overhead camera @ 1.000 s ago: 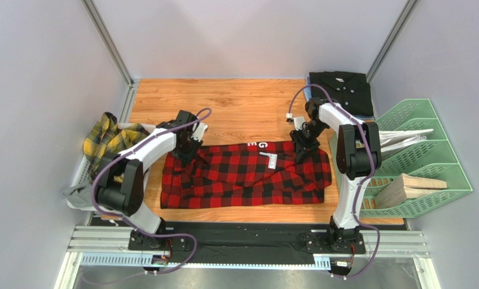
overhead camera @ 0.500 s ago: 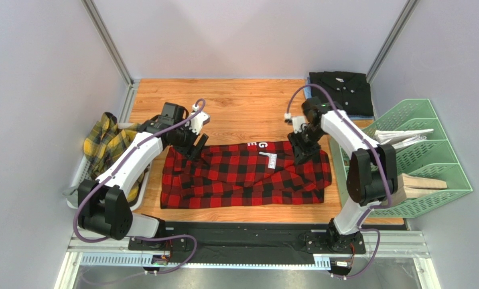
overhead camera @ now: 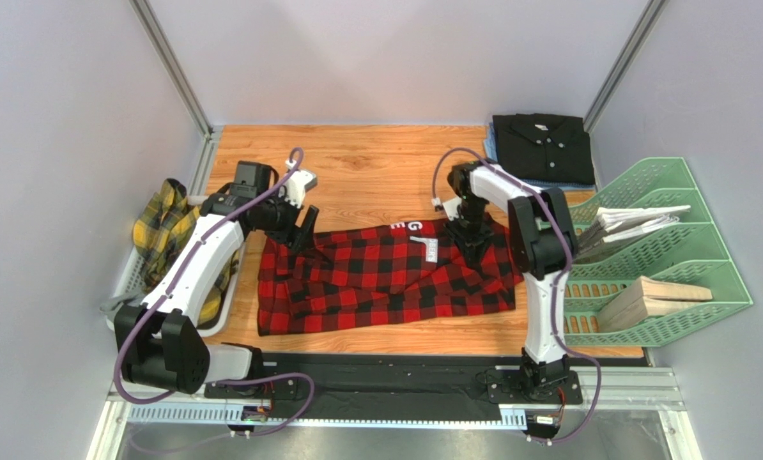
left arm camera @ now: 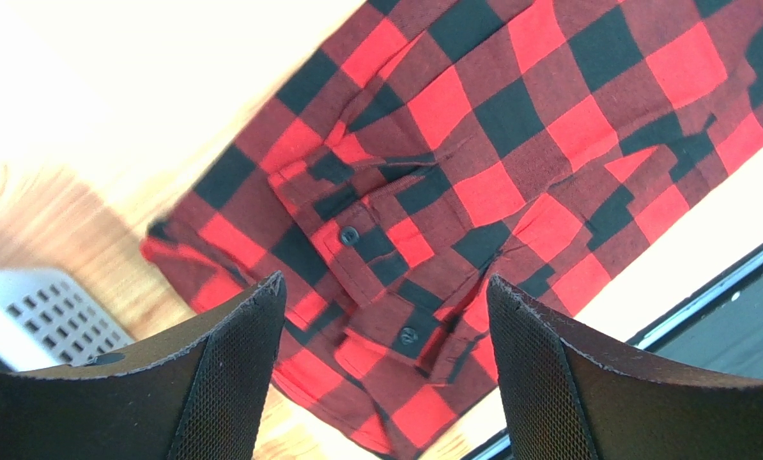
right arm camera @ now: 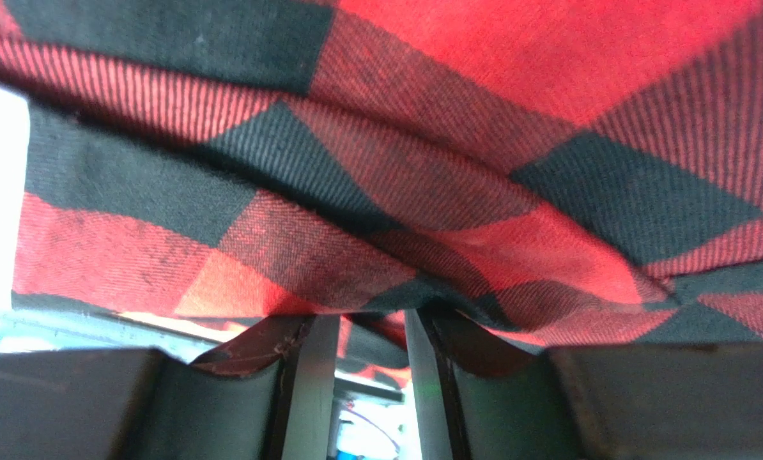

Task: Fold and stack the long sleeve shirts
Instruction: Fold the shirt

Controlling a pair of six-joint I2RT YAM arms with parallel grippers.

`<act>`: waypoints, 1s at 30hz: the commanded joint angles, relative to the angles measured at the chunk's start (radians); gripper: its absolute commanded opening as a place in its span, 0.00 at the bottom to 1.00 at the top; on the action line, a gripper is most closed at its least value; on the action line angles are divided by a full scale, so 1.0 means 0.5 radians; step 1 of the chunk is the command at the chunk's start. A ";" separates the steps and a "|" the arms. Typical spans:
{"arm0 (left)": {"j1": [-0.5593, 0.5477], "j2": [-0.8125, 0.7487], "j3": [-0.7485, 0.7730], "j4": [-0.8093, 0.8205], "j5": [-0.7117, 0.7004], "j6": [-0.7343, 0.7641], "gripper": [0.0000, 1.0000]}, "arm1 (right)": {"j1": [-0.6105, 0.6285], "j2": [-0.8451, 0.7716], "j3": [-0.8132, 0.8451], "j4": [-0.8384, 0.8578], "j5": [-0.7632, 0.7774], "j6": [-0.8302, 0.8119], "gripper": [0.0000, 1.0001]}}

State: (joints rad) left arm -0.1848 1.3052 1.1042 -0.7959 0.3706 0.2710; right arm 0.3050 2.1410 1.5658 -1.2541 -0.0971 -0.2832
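The red-and-black check shirt (overhead camera: 385,273) lies folded lengthwise across the table's near half, with white letters (overhead camera: 411,228) at its far edge. My left gripper (overhead camera: 299,235) hovers open over the shirt's left end; in the left wrist view the buttoned cuff (left arm camera: 376,259) shows between its spread fingers (left arm camera: 385,281). My right gripper (overhead camera: 472,247) is part open on a fold of the same shirt (right arm camera: 405,192) near its right end, the cloth bunched over its fingertips (right arm camera: 366,321). A plain black shirt (overhead camera: 542,144) lies folded at the back right. The yellow-and-dark plaid shirt (overhead camera: 169,225) is crumpled in a basket at the left.
A white basket (overhead camera: 126,278) stands at the table's left edge. A green file rack (overhead camera: 664,259) with papers and a wooden block (overhead camera: 649,299) stands at the right. Bare wooden tabletop (overhead camera: 376,163) stretches behind the red shirt.
My left gripper opened, let go of the shirt's left end and rose. My right gripper moved left, pulling the shirt's right end with it.
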 commanded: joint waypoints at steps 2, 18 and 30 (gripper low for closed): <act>0.185 -0.003 0.062 -0.074 0.127 -0.030 0.82 | 0.181 0.622 0.880 -0.040 0.191 -0.181 0.36; -0.007 0.475 0.099 -0.332 -0.102 0.801 0.63 | 0.050 -0.072 0.949 0.582 -0.327 0.103 0.41; -0.526 1.083 0.092 -0.283 -0.557 0.625 0.28 | -0.205 -0.272 0.422 0.312 -0.830 0.352 0.35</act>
State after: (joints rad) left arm -0.3809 1.7920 1.1225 -0.9257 0.1753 0.6479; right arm 0.2356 2.0224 1.8618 -1.0496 -0.4038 -0.1604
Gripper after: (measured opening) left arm 0.316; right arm 0.363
